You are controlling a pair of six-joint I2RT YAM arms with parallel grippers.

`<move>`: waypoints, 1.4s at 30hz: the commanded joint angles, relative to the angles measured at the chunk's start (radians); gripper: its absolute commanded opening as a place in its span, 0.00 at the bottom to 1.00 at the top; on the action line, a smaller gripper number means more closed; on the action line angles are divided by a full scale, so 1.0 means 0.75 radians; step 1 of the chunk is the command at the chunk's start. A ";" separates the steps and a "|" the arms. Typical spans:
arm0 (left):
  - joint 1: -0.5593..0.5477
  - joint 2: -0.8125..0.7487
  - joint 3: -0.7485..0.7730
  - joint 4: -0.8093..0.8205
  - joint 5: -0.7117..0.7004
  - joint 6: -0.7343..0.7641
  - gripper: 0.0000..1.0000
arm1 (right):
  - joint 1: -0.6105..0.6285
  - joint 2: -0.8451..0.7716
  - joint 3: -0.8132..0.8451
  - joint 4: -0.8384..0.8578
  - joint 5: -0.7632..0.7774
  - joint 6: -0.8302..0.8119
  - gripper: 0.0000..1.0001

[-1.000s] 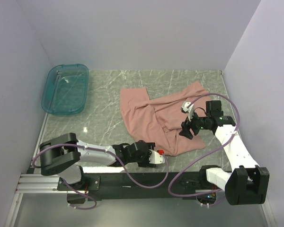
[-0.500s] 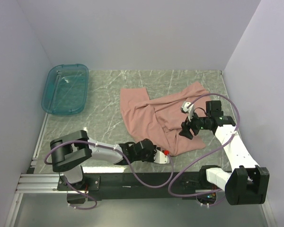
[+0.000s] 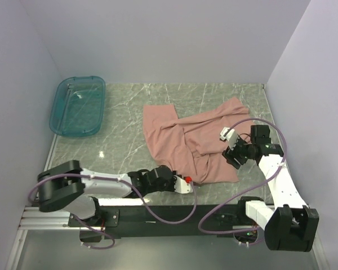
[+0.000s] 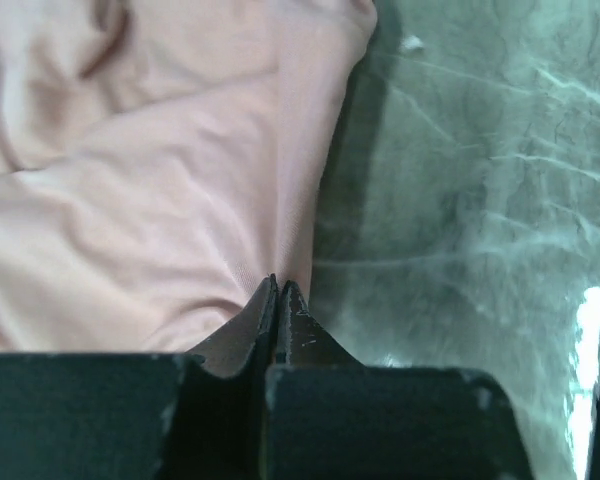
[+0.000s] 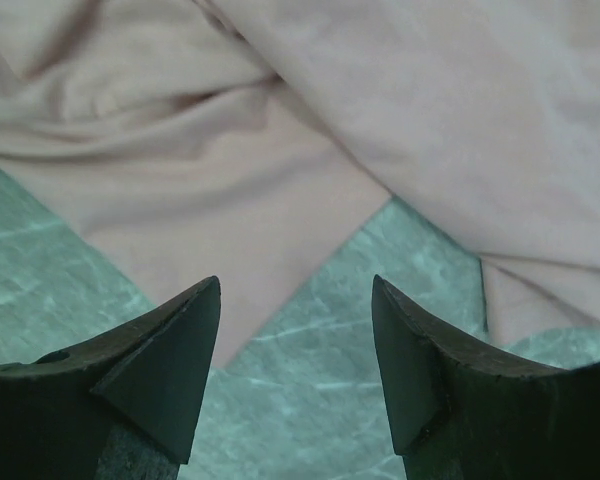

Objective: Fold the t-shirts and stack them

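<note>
Change since a second ago: left gripper (image 3: pixel 190 181) goes from wide to closed at the near edge of the t-shirt (image 3: pixel 186 140), and its arm folds back toward the left; right gripper (image 3: pixel 232 158) slides a little right and nearer, jaws about as wide as before.
Top view, t-shirt: pink, crumpled and unfolded, lying on the right half of the table (image 3: pixel 124 146), well apart from the tray (image 3: pixel 81 79) at the far left.
Top view, arms: left arm reaches low along the near edge to the shirt's near hem; right arm hovers over the shirt's near right part.
Left wrist view, jaws: left gripper (image 4: pixel 278 290) is pressed together, and the t-shirt (image 4: pixel 130 200) edge tapers into its tips, so a thin pinch of hem seems to be held; bare table (image 4: pixel 460 200) lies to the right.
Right wrist view, jaws: right gripper (image 5: pixel 295 290) is wide and holds nothing, poised above a notch of table (image 5: pixel 310 400) between two flaps of t-shirt (image 5: pixel 280 100).
Step in hand: probably taking two corners to spread the shirt flat before folding.
Doing it well: check that the left pinch holds one layer only; the right should come down on a flap's edge, not on bare table, and close fully before either arm lifts; then both should pull apart evenly so the cloth does not slip out.
</note>
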 commanded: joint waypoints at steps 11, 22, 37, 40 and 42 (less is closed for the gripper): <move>-0.004 -0.297 0.078 -0.757 -0.123 -0.050 0.00 | -0.095 0.332 0.175 0.126 0.187 0.105 0.68; 0.014 -0.612 -0.018 -0.960 -0.176 0.026 0.01 | -0.097 0.383 0.251 0.099 0.159 0.187 0.68; 0.123 -0.879 0.000 -0.904 -0.388 0.069 0.63 | -0.183 0.492 0.308 0.128 0.149 0.273 0.68; 0.123 -0.887 0.029 -0.872 -0.249 0.075 0.96 | -0.189 0.500 0.308 0.122 0.120 0.283 0.68; 0.121 -0.885 0.031 -0.815 -0.159 0.087 0.96 | -0.189 0.502 0.300 0.130 0.106 0.289 0.68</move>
